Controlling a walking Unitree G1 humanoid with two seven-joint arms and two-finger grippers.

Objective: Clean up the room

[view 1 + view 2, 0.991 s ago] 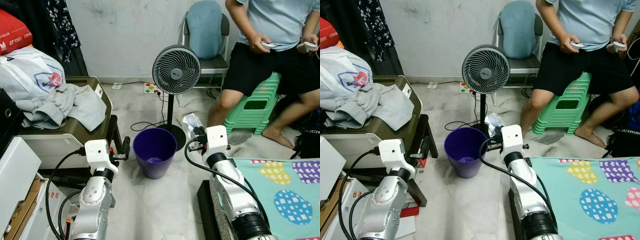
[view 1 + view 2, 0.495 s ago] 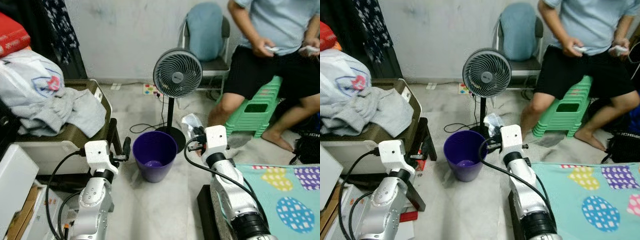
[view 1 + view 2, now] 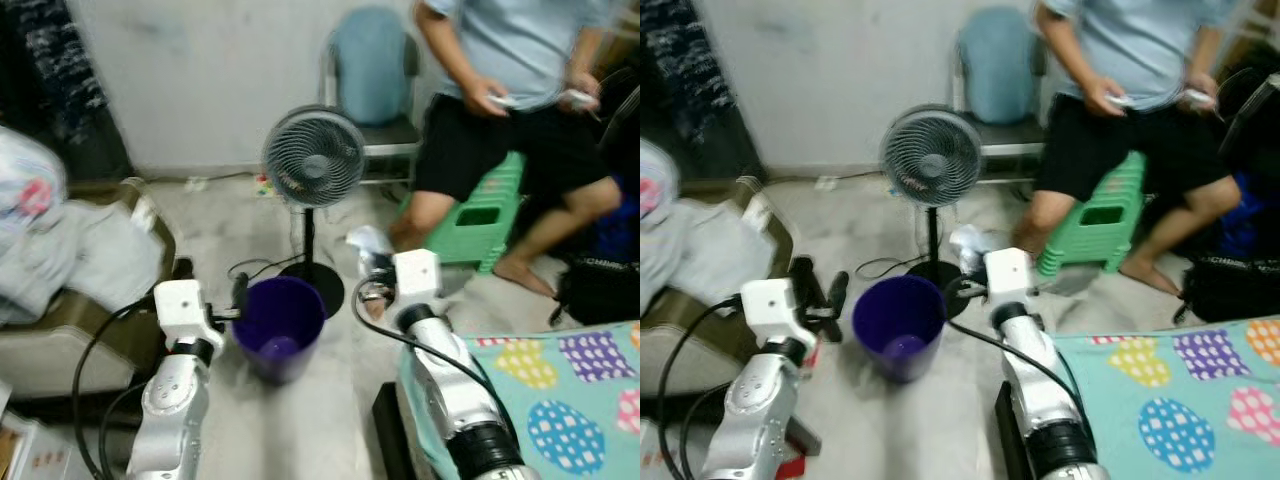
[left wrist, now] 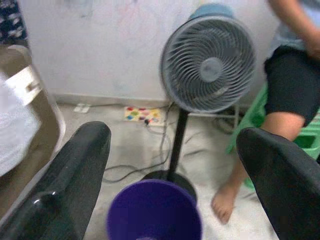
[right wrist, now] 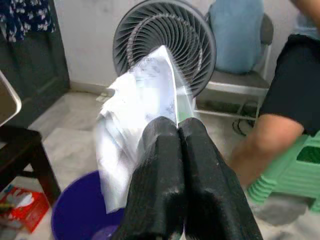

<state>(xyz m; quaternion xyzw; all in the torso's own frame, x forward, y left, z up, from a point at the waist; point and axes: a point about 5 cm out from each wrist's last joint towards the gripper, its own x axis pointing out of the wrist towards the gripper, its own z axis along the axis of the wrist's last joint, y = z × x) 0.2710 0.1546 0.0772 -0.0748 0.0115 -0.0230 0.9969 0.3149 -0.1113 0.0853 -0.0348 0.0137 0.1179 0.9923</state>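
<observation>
A purple bin (image 3: 277, 325) stands on the floor between my two arms, in front of a standing fan (image 3: 312, 160). My right gripper (image 5: 176, 131) is shut on a crumpled white plastic wrapper (image 5: 135, 117), also seen as the wrapper (image 3: 366, 242) held up just right of the bin and a little above its rim. My left gripper (image 3: 238, 293) is open at the bin's left rim, its two black fingers (image 4: 75, 170) spread wide with nothing between them. The bin (image 4: 154, 210) lies directly ahead of it.
A person (image 3: 520, 90) sits on a green stool (image 3: 478, 215) at the right holding controllers. A blue-cushioned chair (image 3: 372, 80) stands against the wall. Clothes lie piled on a brown seat (image 3: 70, 260) at the left. A patterned mat (image 3: 560, 390) and a black bag (image 3: 600, 290) lie right.
The whole picture has shifted left and blurred, so the camera has turned right. Both grippers have moved but stay beside the bin, the right still holding the wrapper.
</observation>
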